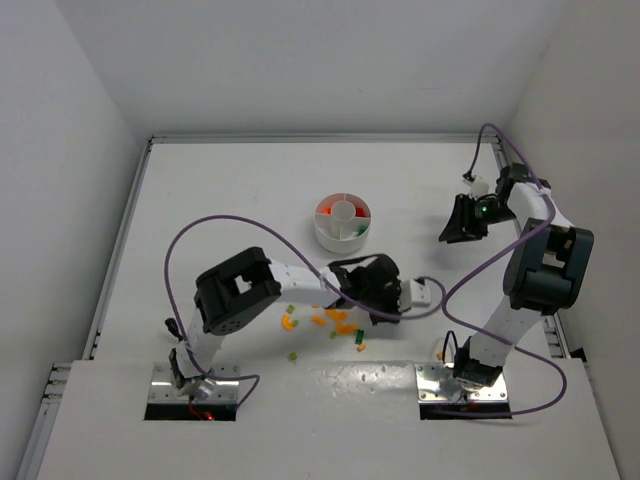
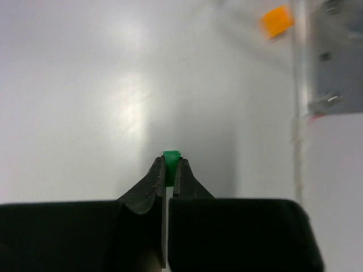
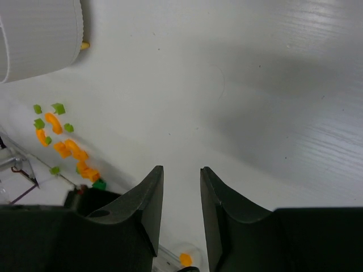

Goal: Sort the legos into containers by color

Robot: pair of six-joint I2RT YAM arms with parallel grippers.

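Left fingers (image 2: 148, 187), tiny green lego (image 2: 171, 161) pinched

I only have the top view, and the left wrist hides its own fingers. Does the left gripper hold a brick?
Observer: Yes. The left wrist view shows the left gripper shut on a green brick.
Operator: Is the right gripper carrying anything?
Observer: No. The right gripper is open, with nothing held between its fingers.
Operator: Is anything crowding the green brick?
Observer: No. One orange brick lies well apart from it, at the upper right of the left wrist view.
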